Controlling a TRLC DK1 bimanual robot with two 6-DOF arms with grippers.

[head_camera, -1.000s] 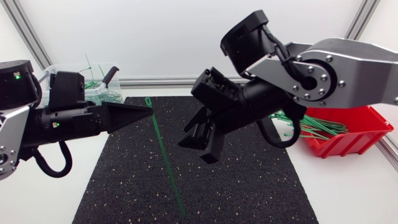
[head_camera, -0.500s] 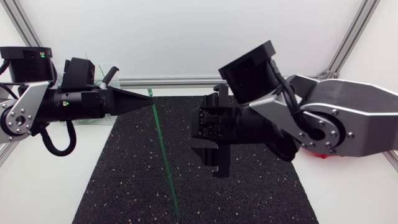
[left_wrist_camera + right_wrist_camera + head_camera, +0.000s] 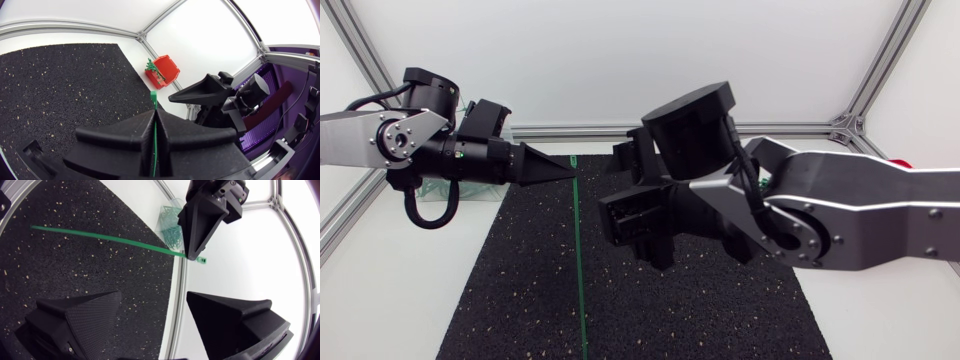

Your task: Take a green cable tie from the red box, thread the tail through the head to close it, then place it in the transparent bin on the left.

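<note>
cable tie [image 3: 577,260]: green and not yet looped. it is out of the red box and hangs from your left gripper's tip, above the mat.
tie head [image 3: 202,259]: pokes out just past the pinch, so the eye is exposed for threading.
tie tail [image 3: 35,228]: free and unsupported, well apart from the head. my reading is that the strap is left long so your other arm can catch it.
left gripper [image 3: 570,172]: clenched on the cable tie close to the head. the left wrist view shows the strap pressed between both fingers. you hold it high, probably to keep the tail off the mat.
right gripper [image 3: 154,296]: fingers spread wide with nothing between them. it faces the strap from beside it, apart from it, which looks like a line-up for taking the tail.
step in hand: threading has not begun. the tail must first be gripped and bent round to the head.
transparent bin [image 3: 170,222]: behind your left gripper, with loose green ties inside.
red box [image 3: 164,70]: at the far side, beyond your right arm.
mat [image 3: 520,300]: black, speckled, under both grippers.
change, left arm: against a second ago it is moved a little to the right, and the strap now runs nearly straight down the head view.
change, right arm: it is swung in closer to the strap, with the wrist rolled, and now covers the red box from above.
</note>
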